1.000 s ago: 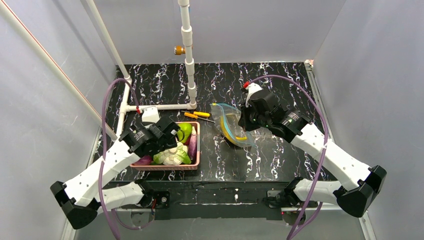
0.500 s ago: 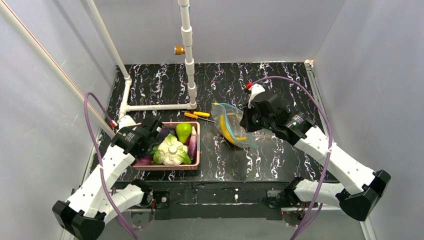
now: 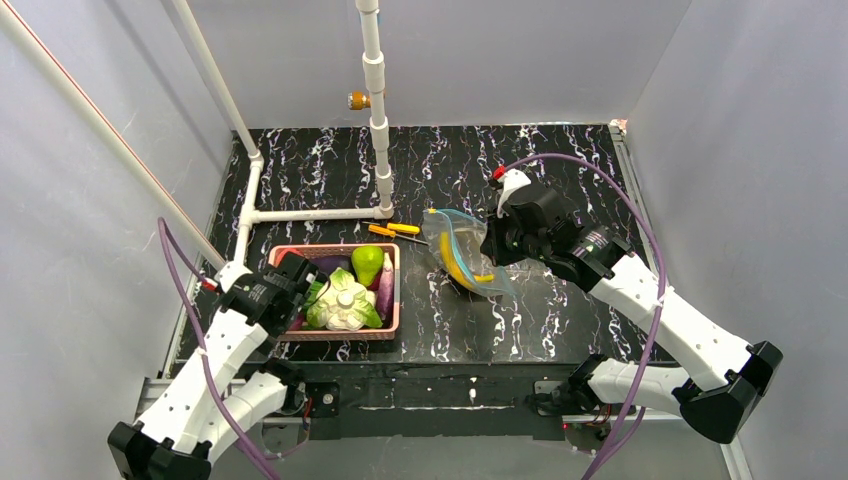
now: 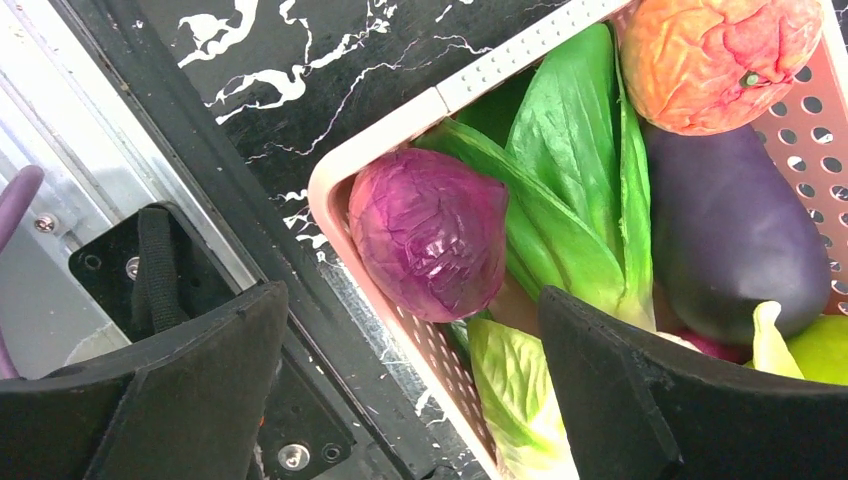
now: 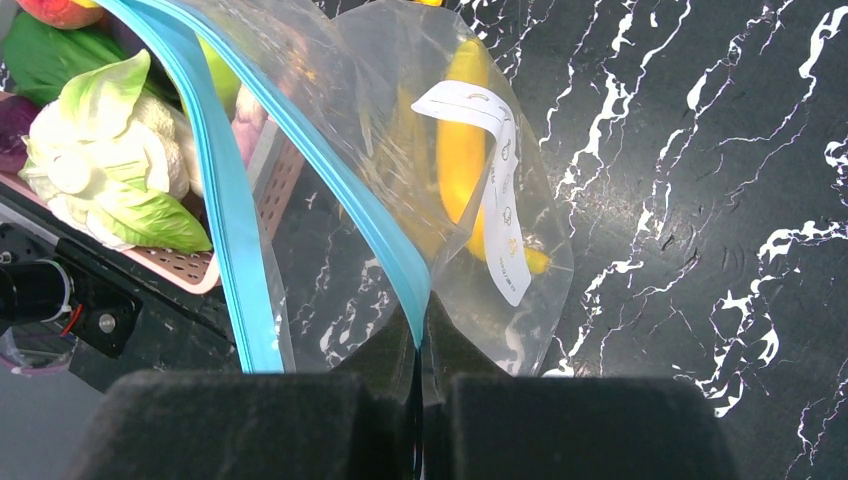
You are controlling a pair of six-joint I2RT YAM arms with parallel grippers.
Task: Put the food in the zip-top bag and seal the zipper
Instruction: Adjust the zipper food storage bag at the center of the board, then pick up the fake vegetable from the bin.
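Note:
The clear zip-top bag [image 3: 462, 252] hangs tilted above the table with a long yellow food piece [image 5: 462, 150] inside. My right gripper [image 5: 418, 345] is shut on one lip of its teal-blue zipper [image 5: 372, 222], and the other lip [image 5: 228, 230] hangs apart, so the mouth gapes. The pink basket [image 3: 385, 331] holds the green pear [image 3: 368, 262], a white-and-green leafy head [image 3: 343, 305] and a dark purple eggplant [image 4: 725, 240]. My left gripper [image 4: 408, 300] is open and empty over the basket's near-left corner, above a purple cabbage [image 4: 430, 230].
An orange fruit [image 4: 720, 55] and green leaves [image 4: 570, 170] also lie in the basket. Two yellow-handled screwdrivers [image 3: 395, 230] rest behind the basket beside the bag. A white pipe frame [image 3: 380, 150] stands at the back left. Grey walls enclose the table.
My left arm has drawn back from above the pear to the basket's near-left corner, still open and empty. The right gripper and the bag have barely moved.

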